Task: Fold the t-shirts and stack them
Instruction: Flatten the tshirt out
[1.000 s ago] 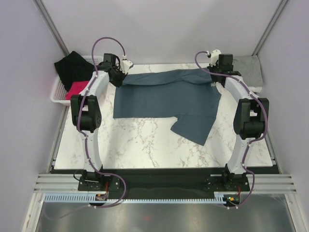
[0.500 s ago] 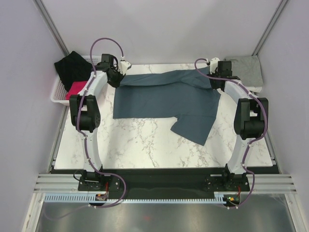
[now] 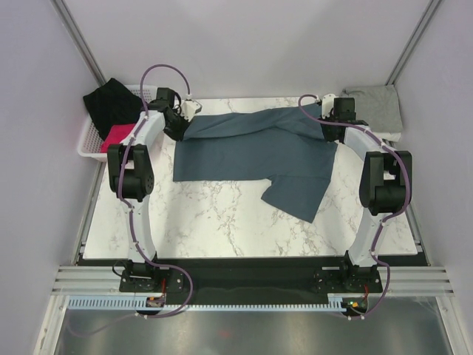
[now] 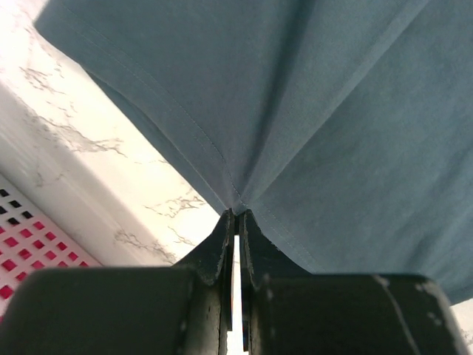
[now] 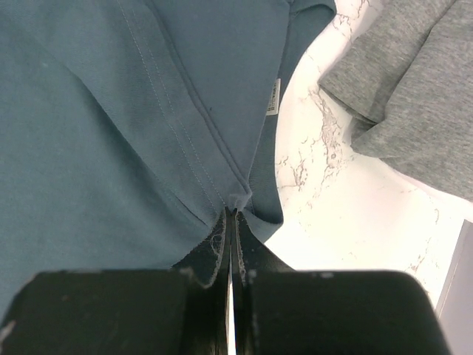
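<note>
T-shirts (2): one slate-blue tee (image 3: 251,148) spread over the far half of the table (image 3: 222,222), from centre toward 12 o'clock; one grey tee (image 3: 377,103) lying at the 2 o'clock corner.
Grippers (2): left gripper (image 4: 235,216) clenched on the slate-blue tee's hem at 11 o'clock; right gripper (image 5: 232,214) clenched on its seam near the white label (image 5: 274,96), at 1 o'clock.
Basket (1): white basket (image 3: 90,144) at 10 o'clock, holding black and pink cloth.

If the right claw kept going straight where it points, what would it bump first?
The blue t-shirt: the right gripper is shut on its fold, with more blue cloth directly ahead. The grey t-shirt lies off to the side, probably missed.
</note>
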